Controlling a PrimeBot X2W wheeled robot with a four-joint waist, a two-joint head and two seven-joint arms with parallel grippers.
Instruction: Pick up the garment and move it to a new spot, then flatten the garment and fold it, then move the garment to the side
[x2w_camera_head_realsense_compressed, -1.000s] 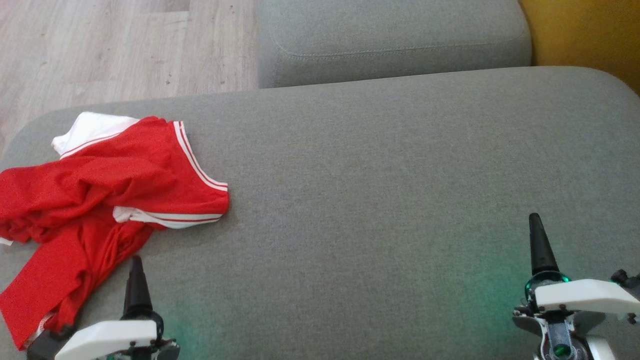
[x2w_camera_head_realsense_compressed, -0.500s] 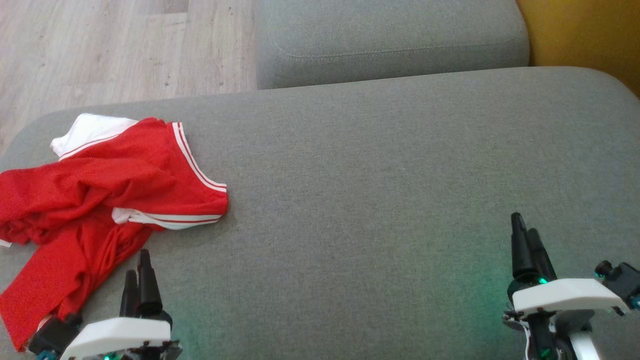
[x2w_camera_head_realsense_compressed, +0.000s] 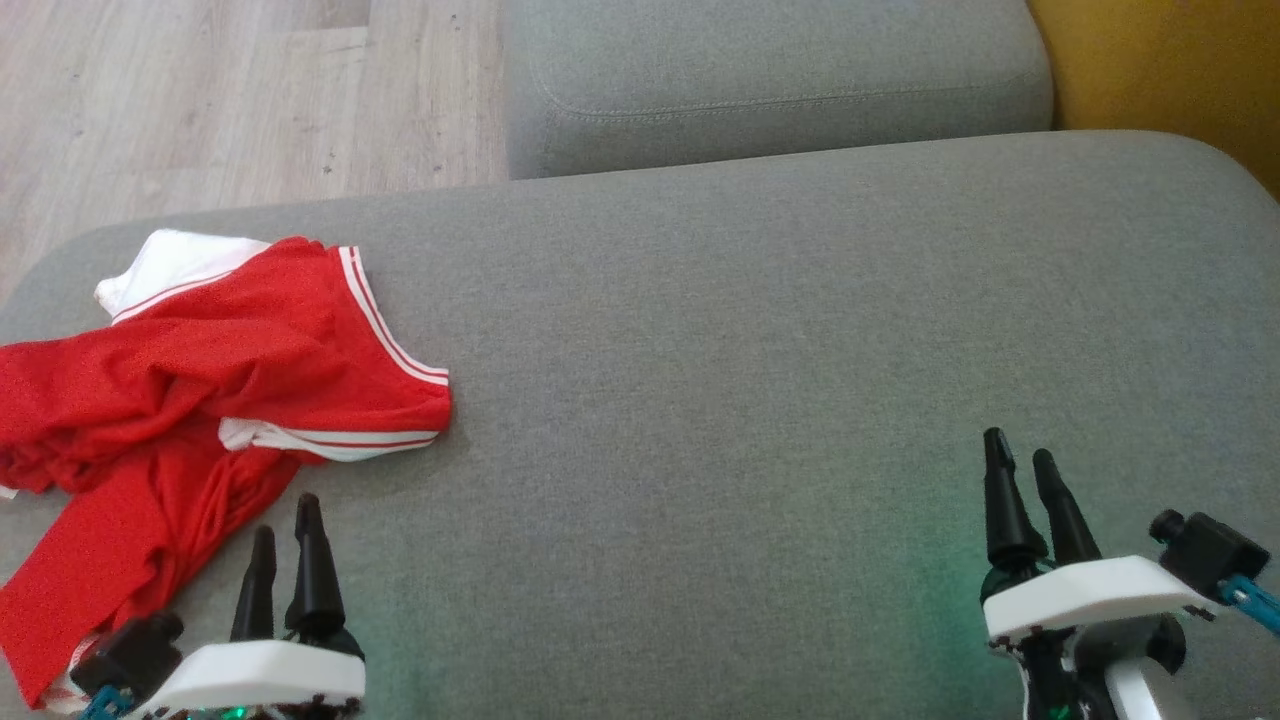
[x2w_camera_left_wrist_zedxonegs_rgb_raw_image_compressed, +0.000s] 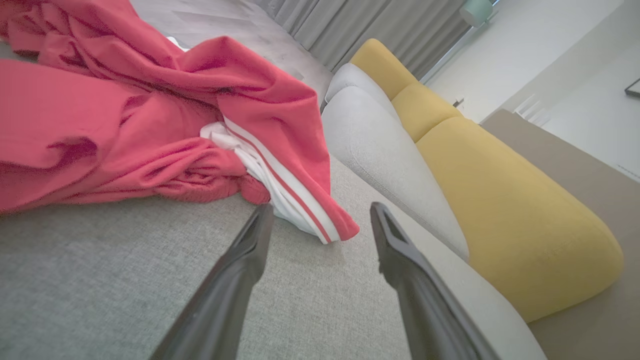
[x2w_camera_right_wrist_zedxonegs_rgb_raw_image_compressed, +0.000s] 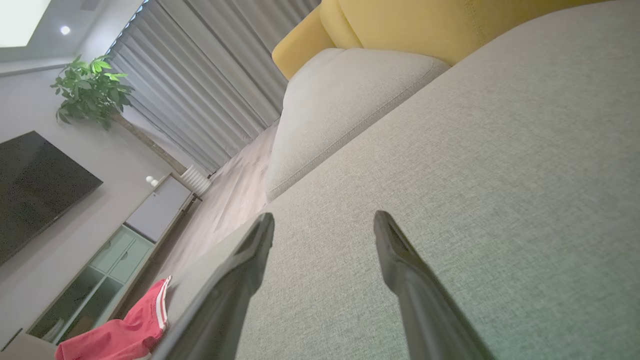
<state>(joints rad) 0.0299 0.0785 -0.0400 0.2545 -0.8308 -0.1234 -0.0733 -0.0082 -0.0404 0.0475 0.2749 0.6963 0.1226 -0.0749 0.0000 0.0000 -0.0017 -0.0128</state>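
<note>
The garment (x2w_camera_head_realsense_compressed: 200, 380) is red with white striped trim and lies crumpled at the left end of the grey sofa seat (x2w_camera_head_realsense_compressed: 750, 350). In the left wrist view the garment (x2w_camera_left_wrist_zedxonegs_rgb_raw_image_compressed: 150, 110) bunches just ahead of the fingertips, its striped hem nearest them. My left gripper (x2w_camera_head_realsense_compressed: 285, 515) stands open at the lower left, just short of the garment's near edge, holding nothing. Over bare cushion at the lower right, my right gripper (x2w_camera_head_realsense_compressed: 1018, 448) is open and empty, far from the cloth. The right wrist view catches a corner of the garment (x2w_camera_right_wrist_zedxonegs_rgb_raw_image_compressed: 125, 330) at its lower left.
A second grey cushion (x2w_camera_head_realsense_compressed: 770, 80) sits behind the seat, with a yellow cushion (x2w_camera_head_realsense_compressed: 1160, 70) at the far right. Wood floor (x2w_camera_head_realsense_compressed: 200, 100) lies beyond the sofa's left edge. The seat's middle and right are bare fabric.
Both grippers have rolled about their wrists, so two fingers of each now show side by side. The left one has edged up toward the garment; the right one has shifted left. The garment has not moved.
</note>
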